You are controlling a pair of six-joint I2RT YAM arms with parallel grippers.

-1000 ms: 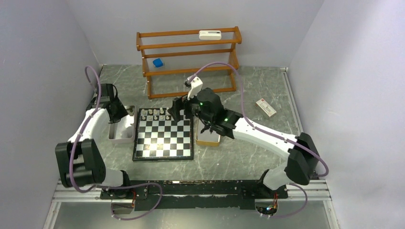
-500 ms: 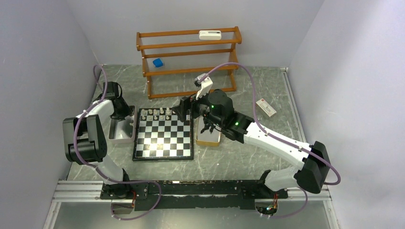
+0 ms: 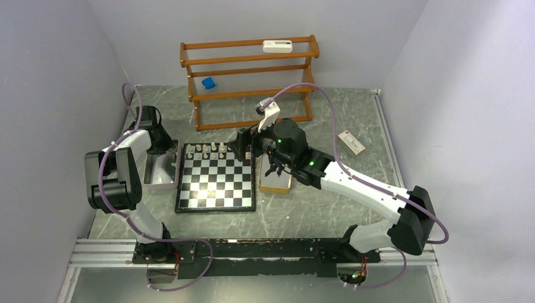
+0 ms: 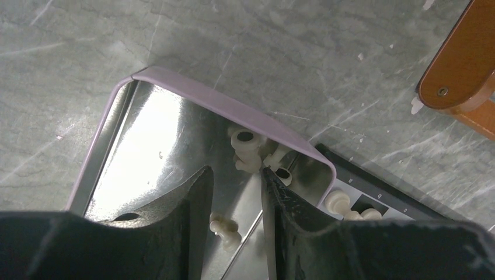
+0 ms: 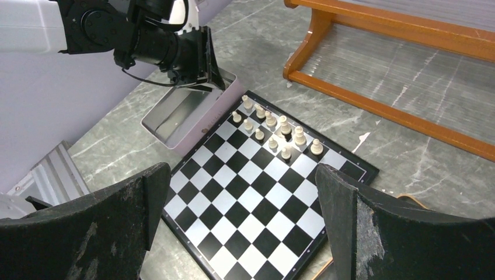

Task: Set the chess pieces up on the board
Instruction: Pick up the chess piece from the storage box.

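A wooden rack [image 3: 240, 59] stands at the far end of a grey marbled tabletop [image 3: 353, 113], with plain pale lilac walls [image 3: 57, 63] behind and beside it.

Left arm [image 3: 113, 183], right arm [image 3: 363, 186]: white link shells, black joint housings. Mauve cable [image 3: 296, 86] runs along each. Green indicator lights [image 3: 310, 163] on right arm. Right gripper [image 5: 242, 175] fingers [image 5: 117, 227] black, scuffed pale at edges.

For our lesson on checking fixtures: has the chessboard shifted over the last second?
No. The board keeps the same place: its far edge lies as before below the foot of the wooden rack, its left edge beside the metal tray.
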